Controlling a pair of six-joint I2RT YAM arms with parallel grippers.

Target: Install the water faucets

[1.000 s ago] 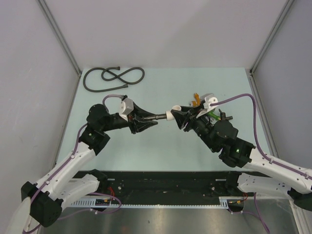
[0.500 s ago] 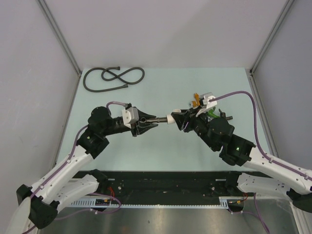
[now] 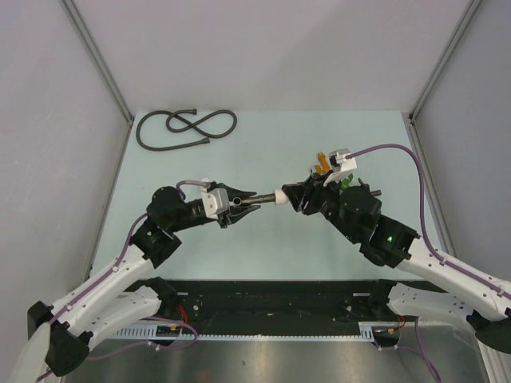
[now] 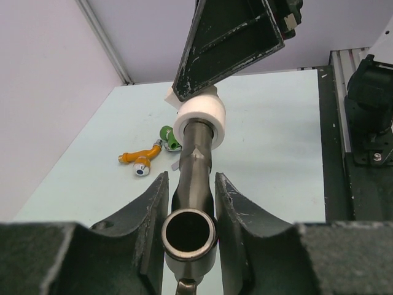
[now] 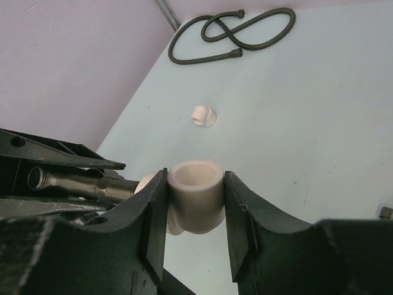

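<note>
My left gripper [image 3: 243, 203] is shut on a dark grey-brown faucet [image 3: 262, 196], held above the table. In the left wrist view the jaws [image 4: 191, 181] clamp its body, and its open pipe end [image 4: 188, 230] faces the camera. The faucet's far end sits in a white plastic fitting [image 3: 280, 195], seen at the tip of the shaft [image 4: 199, 118]. My right gripper [image 3: 292, 196] is shut on that fitting; the right wrist view shows both jaws [image 5: 195, 178] pressed on the fitting [image 5: 196, 200], with the faucet [image 5: 73, 179] entering from the left. A second faucet is not clearly in view.
A coiled black hose [image 3: 185, 126] lies at the back left, also in the right wrist view [image 5: 233, 34]. A loose white fitting [image 5: 202, 115] lies on the table. An orange and green part [image 4: 147, 157] lies on the table near the right arm [image 3: 322, 165].
My left wrist has rolled about the faucet's axis, its white camera housing swinging from the back side up toward the top. The faucet and fitting stay joined at about the same spot.
</note>
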